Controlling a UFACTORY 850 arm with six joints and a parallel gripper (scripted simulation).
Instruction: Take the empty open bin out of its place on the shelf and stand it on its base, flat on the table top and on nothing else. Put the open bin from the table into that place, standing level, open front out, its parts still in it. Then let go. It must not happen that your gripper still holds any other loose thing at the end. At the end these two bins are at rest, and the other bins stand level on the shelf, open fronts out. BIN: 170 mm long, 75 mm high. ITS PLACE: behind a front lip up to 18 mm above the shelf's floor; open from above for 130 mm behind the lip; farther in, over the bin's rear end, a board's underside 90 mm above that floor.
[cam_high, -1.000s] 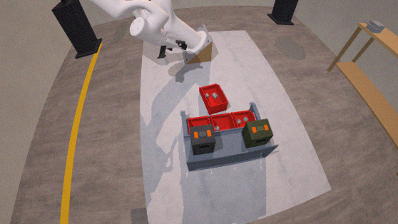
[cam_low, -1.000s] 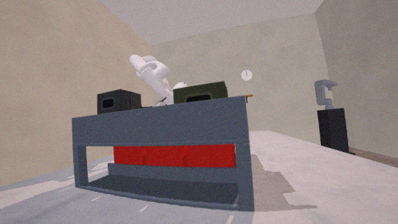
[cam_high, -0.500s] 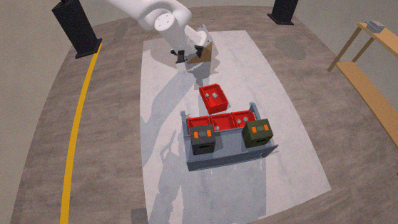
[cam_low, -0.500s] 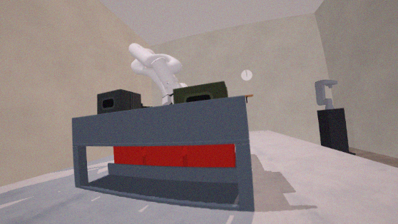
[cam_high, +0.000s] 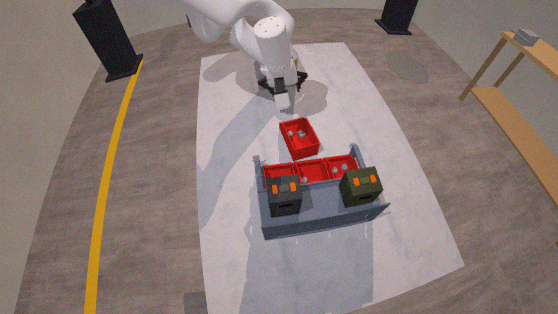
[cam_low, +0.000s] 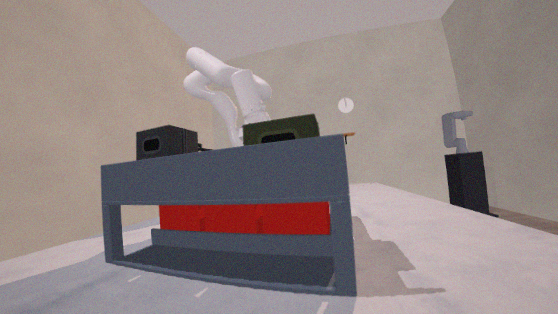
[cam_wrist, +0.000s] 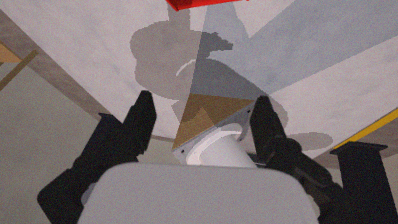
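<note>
Pincer (cam_high: 285, 91) (cam_wrist: 203, 105): spread fully open, nothing between its two black fingers. In the top view it is over the arm's end of the pale table top (cam_high: 225, 270) (cam_low: 400, 225) (cam_wrist: 75, 50), clear of all the bins. The wrist view shows the arm's own white foot and brown base plate beyond the fingertips.

Table bin (cam_high: 306, 148) (cam_wrist: 195, 5): red, upright on the table top, between the pincer and the shelf (cam_high: 320, 205) (cam_low: 225, 175). It sits slightly askew to the shelf, near its bin row, with small grey parts inside. It is apart from the pincer; in the wrist view only a red edge of it shows at the top border, out past the fingertips and not between them.

Shelf bins: three red ones side by side, farther from the pincer than the table bin. Left bin in the top view (cam_high: 280, 171) (cam_low: 181, 217): no parts visible, though its rear is hidden, so I cannot confirm it empty. Middle bin (cam_high: 315, 171) (cam_low: 231, 218): a grey part shows towards the rear. Right bin (cam_high: 350, 164) (cam_low: 295, 218): grey parts inside. All three are in the shelf; no place stands vacant in the row.

On the shelf's upper board: a dark grey box (cam_high: 285, 200) (cam_low: 167, 142) at left, partly covering the view of the left bin, and a green box (cam_high: 361, 189) (cam_low: 280, 127) at right.
</note>
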